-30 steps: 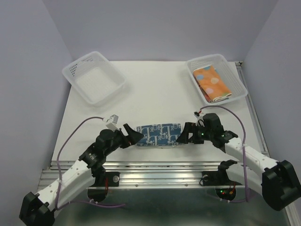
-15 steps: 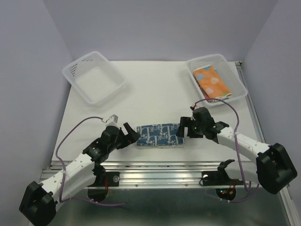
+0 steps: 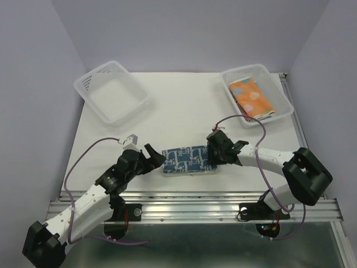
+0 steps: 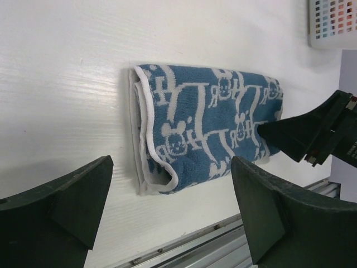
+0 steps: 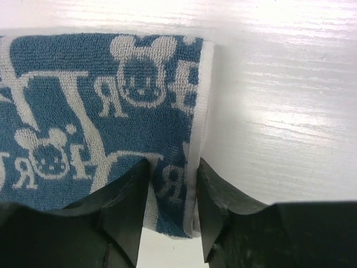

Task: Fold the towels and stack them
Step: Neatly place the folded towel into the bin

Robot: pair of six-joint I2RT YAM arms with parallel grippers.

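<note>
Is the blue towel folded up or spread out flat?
Folded. The blue towel lies as a narrow strip, and its near end shows layers doubled over with the white border curling round in a loop.

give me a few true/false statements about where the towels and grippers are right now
1. The blue towel lies folded on the table between the two grippers. True.
2. The left gripper is shut on the blue towel. False: its jaws stand wide apart, short of the towel's left end and not touching it.
3. The orange dotted towel sits in the left basket. False: it lies in the right basket.
4. The right gripper has its fingers close together at the blue towel's right edge, with the cloth between them. True.
</note>
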